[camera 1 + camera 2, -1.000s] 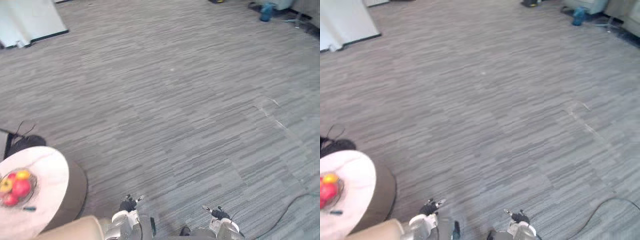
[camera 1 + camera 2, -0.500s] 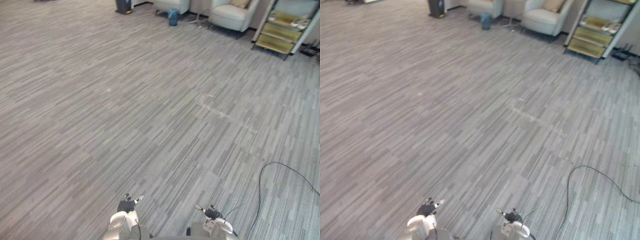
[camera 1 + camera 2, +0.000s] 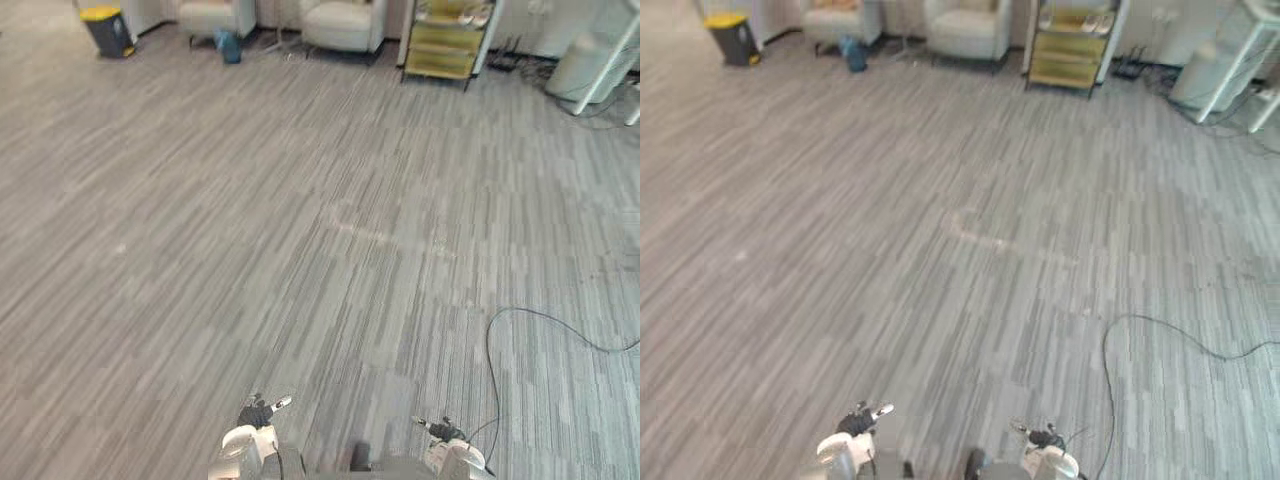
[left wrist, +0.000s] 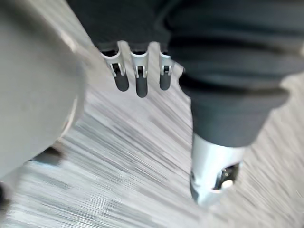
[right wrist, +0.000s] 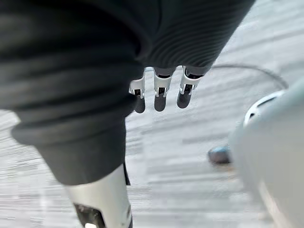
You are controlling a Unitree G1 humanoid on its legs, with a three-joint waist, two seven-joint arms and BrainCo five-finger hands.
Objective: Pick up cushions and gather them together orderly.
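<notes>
Indoors, armchairs [image 3: 343, 22], a shelf rack [image 3: 445, 42] and a lidded bin [image 3: 108, 28] are lining the grey floor's [image 3: 300, 250] far edge; left robot hand [image 3: 257, 413] and right robot hand [image 3: 439, 431] are hanging open, empty.

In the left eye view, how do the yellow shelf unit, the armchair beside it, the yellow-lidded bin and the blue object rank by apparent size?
1. yellow shelf unit.
2. armchair.
3. yellow-lidded bin.
4. blue object.
</notes>
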